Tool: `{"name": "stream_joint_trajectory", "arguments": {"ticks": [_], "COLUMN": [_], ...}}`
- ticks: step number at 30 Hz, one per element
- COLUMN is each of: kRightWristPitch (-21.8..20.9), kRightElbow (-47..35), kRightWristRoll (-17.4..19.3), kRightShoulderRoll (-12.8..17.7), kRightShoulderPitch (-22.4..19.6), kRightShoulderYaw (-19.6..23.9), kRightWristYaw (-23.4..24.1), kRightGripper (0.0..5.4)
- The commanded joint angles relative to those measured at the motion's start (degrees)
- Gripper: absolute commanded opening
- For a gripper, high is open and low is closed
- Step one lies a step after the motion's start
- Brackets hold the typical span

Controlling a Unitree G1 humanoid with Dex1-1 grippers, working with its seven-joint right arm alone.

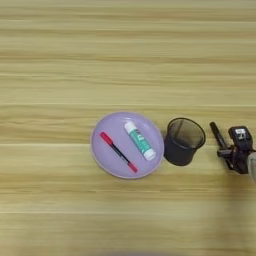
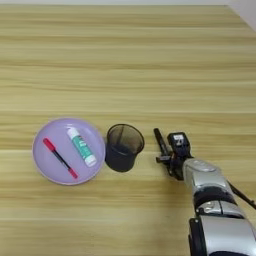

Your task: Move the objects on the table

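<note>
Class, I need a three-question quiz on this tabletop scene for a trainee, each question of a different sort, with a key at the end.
1. True or false: the tube lies on the plate.
2. What stands right beside the plate, on the side nearer the gripper? A) cup B) bowl C) box
3. Fill in: the red ____ lies on the plate beside the tube.

Key: 1 true. 2 A, the cup. 3 pen.
</note>
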State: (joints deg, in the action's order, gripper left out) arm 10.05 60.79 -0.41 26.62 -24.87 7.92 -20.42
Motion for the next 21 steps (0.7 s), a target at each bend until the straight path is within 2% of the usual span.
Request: {"name": "stream_joint_trajectory", "arguments": {"ticks": [1,19,21], "kRightWristPitch": [-0.9,-1.6,-1.6], "kRightElbow": [-1.3,-2.3,-2.5], "kRightWristRoll": [-0.3,1.2,1.5], "kRightShoulderRoll": [2.5,1.9,2.0], "kRightShoulderPitch": [-3.1,-3.0,-3.1], "kRightShoulderYaw": [0.0,0.7,1.0], "kRightWristYaw": [0.6,-1.3,-1.5], "kRightGripper": [1.76,4.09,4.53]}}
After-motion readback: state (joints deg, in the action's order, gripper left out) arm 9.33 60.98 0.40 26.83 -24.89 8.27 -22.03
